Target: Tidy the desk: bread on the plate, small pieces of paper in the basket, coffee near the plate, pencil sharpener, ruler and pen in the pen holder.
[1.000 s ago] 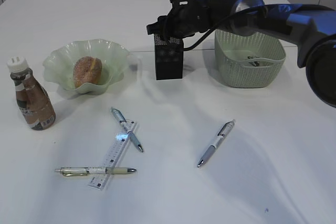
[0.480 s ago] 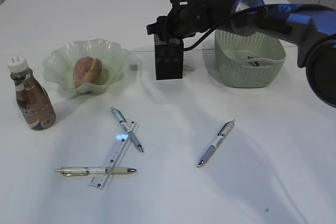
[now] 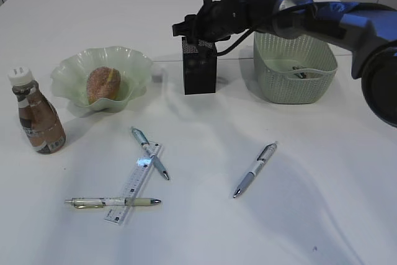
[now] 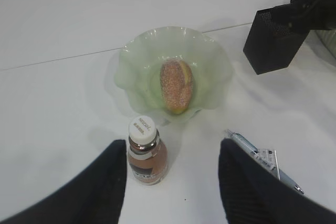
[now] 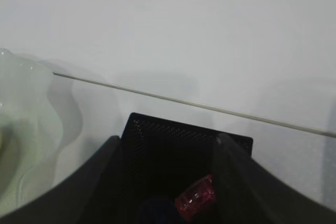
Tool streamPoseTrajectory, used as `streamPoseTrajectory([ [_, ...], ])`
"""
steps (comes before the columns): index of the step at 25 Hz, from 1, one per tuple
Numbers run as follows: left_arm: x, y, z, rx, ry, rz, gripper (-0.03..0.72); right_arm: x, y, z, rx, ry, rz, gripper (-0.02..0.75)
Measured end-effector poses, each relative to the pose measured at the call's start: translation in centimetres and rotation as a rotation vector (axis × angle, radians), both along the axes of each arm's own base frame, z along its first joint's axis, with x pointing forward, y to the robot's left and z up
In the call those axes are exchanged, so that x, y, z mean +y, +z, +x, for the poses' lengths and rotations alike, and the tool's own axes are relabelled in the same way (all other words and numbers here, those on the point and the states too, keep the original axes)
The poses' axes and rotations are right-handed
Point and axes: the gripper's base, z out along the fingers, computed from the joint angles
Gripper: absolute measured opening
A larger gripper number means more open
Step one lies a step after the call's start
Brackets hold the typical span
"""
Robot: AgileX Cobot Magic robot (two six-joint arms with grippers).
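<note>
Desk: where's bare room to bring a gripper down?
Bare desk right of the lone pen, and between plate and pen holder. Crowded front left: two pens cross the ruler.

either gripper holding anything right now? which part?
No. Left gripper is open high above the desk, holding nothing; right gripper is open over the pen holder.

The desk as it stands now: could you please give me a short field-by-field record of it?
bread: round sugar-dusted golden bun in ruffled pale green glass plate
coffee: small clear brown-liquid bottle, upright, left of plate
pen holder: black square mesh box; a red item inside
right end effector: open over holder
basket: sage-green woven-look plastic basket
loose: clear plastic ruler, three pens
</note>
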Motion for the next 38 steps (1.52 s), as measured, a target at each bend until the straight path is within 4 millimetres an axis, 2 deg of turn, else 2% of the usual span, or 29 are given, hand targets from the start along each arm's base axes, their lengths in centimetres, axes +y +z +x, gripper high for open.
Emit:
streamPoseTrajectory([
  [9, 0.0, 0.0, 0.0, 0.0, 0.0, 0.0, 0.394, -0.2, 2.5, -0.4, 0.032, -0.016, 0.001, 0.428],
  [11, 0.0, 0.0, 0.0, 0.0, 0.0, 0.0, 0.394, -0.2, 2.5, -0.4, 0.032, -0.016, 0.001, 0.428],
  [12, 0.0, 0.0, 0.0, 0.0, 0.0, 0.0, 0.394, -0.4, 4.3, -0.9, 0.03, -0.02, 0.002, 0.428],
  [17, 0.0, 0.0, 0.0, 0.0, 0.0, 0.0, 0.394, -0.8, 6.2, -1.7, 0.062, -0.029, -0.005, 0.426],
  [21, 0.0, 0.0, 0.0, 0.0, 0.0, 0.0, 0.394, -1.4, 8.7, -3.2, 0.12, -0.041, -0.013, 0.426],
  [23, 0.0, 0.0, 0.0, 0.0, 0.0, 0.0, 0.394, -1.5, 9.1, -3.5, 0.133, -0.043, -0.013, 0.426],
  [24, 0.0, 0.0, 0.0, 0.0, 0.0, 0.0, 0.394, -1.6, 10.8, -4.1, 0.109, -0.04, 0.014, 0.426],
  [28, 0.0, 0.0, 0.0, 0.0, 0.0, 0.0, 0.394, -2.1, 12.4, -5.7, 0.198, -0.048, 0.002, 0.426],
  [30, 0.0, 0.0, 0.0, 0.0, 0.0, 0.0, 0.394, -2.5, 14.1, -6.7, 0.204, -0.05, 0.001, 0.426],
  [34, 0.0, 0.0, 0.0, 0.002, 0.0, 0.0, 0.394, -3.1, 15.9, -8.3, 0.249, -0.056, -0.013, 0.426],
  [36, 0.0, -0.1, 0.0, 0.008, 0.0, 0.002, 0.394, -3.2, 15.7, -8.6, 0.284, -0.06, -0.027, 0.426],
  [37, 0.0, -0.1, -0.1, 0.012, 0.0, 0.003, 0.394, -3.6, 17.2, -9.6, 0.284, -0.061, -0.026, 0.426],
  [38, 0.0, -0.1, -0.1, 0.019, 0.0, 0.004, 0.394, -3.7, 17.4, -9.8, 0.286, -0.062, -0.027, 0.426],
])
